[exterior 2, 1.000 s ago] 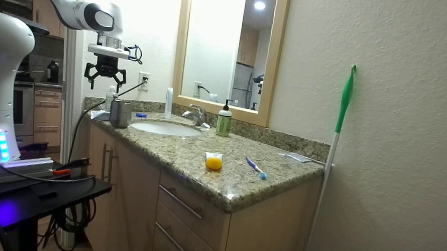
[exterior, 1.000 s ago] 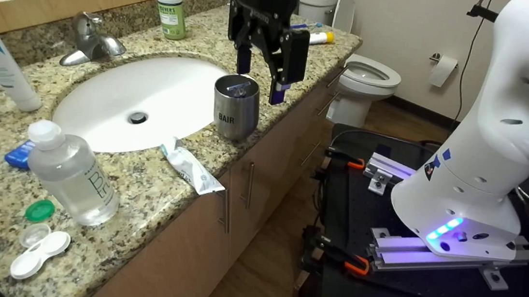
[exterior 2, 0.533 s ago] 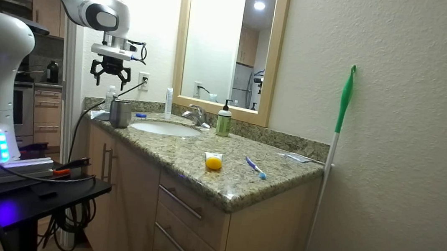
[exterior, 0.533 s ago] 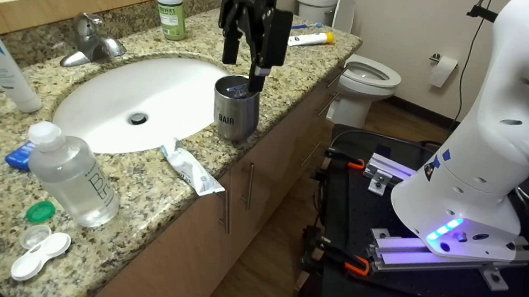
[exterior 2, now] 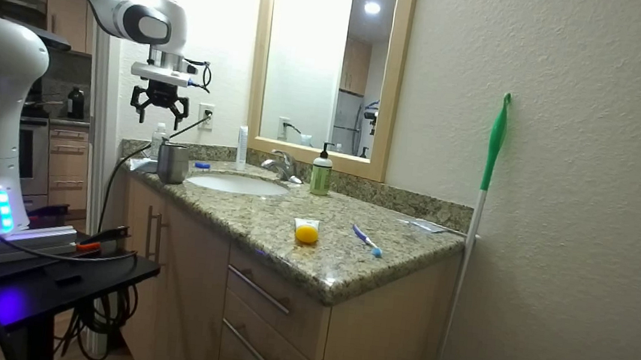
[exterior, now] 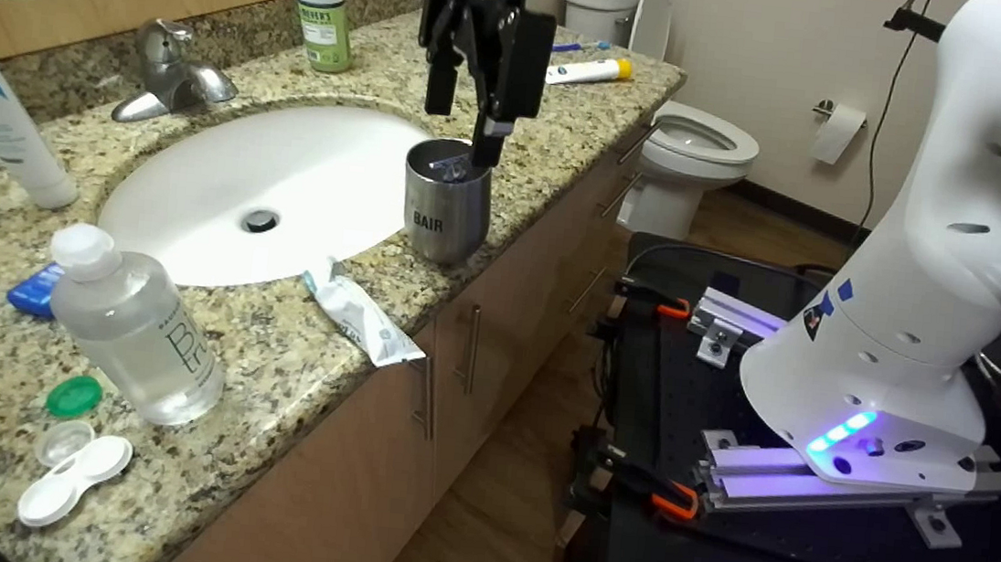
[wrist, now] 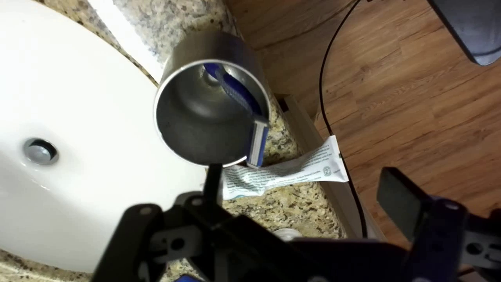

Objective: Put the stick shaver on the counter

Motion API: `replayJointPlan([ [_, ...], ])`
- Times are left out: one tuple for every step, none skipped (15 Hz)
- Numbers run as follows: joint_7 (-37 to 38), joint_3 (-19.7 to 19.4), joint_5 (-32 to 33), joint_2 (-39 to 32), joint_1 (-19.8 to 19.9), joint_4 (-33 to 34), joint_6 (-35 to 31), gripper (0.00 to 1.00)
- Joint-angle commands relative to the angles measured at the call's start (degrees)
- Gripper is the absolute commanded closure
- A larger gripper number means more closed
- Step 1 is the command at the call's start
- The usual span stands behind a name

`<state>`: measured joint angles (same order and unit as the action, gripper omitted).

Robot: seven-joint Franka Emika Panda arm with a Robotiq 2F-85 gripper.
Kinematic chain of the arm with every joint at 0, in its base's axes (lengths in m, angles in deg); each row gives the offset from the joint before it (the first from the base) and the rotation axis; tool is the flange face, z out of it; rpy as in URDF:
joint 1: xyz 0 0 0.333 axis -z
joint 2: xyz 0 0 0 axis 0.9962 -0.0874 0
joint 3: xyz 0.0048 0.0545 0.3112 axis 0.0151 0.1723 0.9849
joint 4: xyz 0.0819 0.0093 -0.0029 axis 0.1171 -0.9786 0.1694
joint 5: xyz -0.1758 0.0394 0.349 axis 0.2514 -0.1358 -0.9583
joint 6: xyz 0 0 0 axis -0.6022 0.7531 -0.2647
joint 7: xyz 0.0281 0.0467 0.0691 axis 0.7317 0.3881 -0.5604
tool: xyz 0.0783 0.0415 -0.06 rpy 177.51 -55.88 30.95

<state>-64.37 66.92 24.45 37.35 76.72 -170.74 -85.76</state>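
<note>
1. We look across a speckled beige-and-brown granite counter (exterior 2: 280,215) over pale wooden cabinets (exterior 2: 196,238)
2. Beside it stands a white, jointed robot arm (exterior: 903,292)
3. A white oval sink (exterior: 318,176) is set into the counter
4. The black two-fingered gripper (exterior 2: 159,120) hangs above the counter, released, its jaws standing wide apart
5. On a white-and-blue plastic squeeze tube (exterior: 0,118), standing beside the sink, we make out "aVe"
6. We read a large "B" on a clear plastic bottle with a white cap (exterior: 137,333)
7. We read "MEYER'S" on a green-labelled pump bottle with a black top (exterior: 324,28), near the sink
8. A brushed-metal cup (exterior: 442,216) lettered "BAIR" stands upright below the gripper, between the sink and the counter's front edge
9. A flat white toothpaste tube (wrist: 282,174) lies near the cup, overhanging the counter's edge, its fine print too blurred for us
10. The slim blue stick shaver (wrist: 236,92) leans inside the cup, its head near the rim
</note>
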Motion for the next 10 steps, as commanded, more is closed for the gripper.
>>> replayJointPlan([
  [-0.24,0.33,-0.32,-0.01,1.27,0.05,0.34,0.0],
  [-0.27,0.06,-0.28,0.0,1.8,0.0,0.42,0.0],
  [-0.3,-0.16,-0.27,0.0,2.13,-0.01,0.46,0.0],
  [-0.3,-0.21,-0.27,0.0,2.2,-0.02,0.48,0.0],
  [-0.3,-0.21,-0.27,0.0,2.2,-0.02,0.49,0.0],
  [-0.22,-0.63,-0.52,-1.85,2.31,0.84,0.39,0.0],
  [-0.5,-1.18,-0.61,-3.82,2.47,1.23,0.2,0.0],
  [-1.16,-1.68,-0.97,-4.65,2.34,1.08,0.2,0.0],
  [-1.34,-1.87,-1.29,-5.63,2.31,0.89,-0.2,0.0],
  [-1.84,-2.19,-1.77,-6.64,2.13,1.16,0.58,0.0],
])
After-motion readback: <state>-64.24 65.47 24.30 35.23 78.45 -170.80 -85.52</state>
